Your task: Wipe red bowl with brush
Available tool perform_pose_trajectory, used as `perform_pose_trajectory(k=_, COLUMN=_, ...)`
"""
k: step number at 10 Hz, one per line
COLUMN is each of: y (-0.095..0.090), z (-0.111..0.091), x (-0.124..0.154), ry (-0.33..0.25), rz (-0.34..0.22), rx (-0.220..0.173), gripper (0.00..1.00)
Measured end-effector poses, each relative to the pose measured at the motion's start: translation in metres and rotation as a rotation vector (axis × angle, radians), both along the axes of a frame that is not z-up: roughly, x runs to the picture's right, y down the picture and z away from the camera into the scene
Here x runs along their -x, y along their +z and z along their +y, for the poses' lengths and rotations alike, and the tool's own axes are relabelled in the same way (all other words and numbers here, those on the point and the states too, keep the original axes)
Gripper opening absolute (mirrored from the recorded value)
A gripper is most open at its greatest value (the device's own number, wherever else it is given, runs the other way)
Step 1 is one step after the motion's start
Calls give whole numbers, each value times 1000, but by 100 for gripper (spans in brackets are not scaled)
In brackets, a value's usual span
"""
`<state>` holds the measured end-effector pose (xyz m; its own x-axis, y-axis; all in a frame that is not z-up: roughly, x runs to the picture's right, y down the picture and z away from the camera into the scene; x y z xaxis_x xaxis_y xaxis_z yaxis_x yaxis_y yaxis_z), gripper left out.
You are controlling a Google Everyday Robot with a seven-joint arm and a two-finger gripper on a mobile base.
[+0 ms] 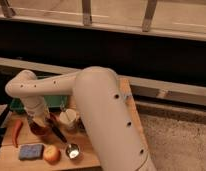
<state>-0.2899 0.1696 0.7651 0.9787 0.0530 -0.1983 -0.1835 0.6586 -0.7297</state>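
Observation:
The red bowl [38, 130] sits at the left of the wooden table, partly covered by my gripper [40, 121], which hangs right over it. The gripper is shut on the brush [58, 132], a slim dark stick. The brush slants from the gripper down and to the right, across the bowl's rim and toward the small metal bowl. My white arm [96, 105] sweeps in from the lower right and hides the table's right half.
A white cup [69, 118] stands just right of the bowl. A red chili [16, 132] lies to its left. A blue sponge [30, 151], an orange fruit [52, 155] and a small metal bowl [72, 150] are in front. A green tray [21, 105] sits behind.

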Motion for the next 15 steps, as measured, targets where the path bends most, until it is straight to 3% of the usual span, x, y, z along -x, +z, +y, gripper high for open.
perform_pose_trajectory(k=2, y=-5, z=19, x=-8, ry=-8, rz=11, rx=31, gripper=0)
perform_pose_trajectory(k=4, y=-3, z=23, x=-36, ry=22, rz=55, rx=44, gripper=0)
perform_pose_trajectory(k=7, y=0, z=-5, x=-50, ry=45, rz=89, rx=2, gripper=0)
perform_pose_trajectory(k=11, y=2, z=-35, x=-18, ry=17, rz=42, rx=-47, gripper=0)
perform_pose_trajectory(k=13, y=3, z=-33, x=-4, ry=-5, rz=14, rx=-50, gripper=0)
perform_pose_trajectory(k=15, y=-3, z=-15, x=6, ry=-27, rz=-2, rx=-27, gripper=0)
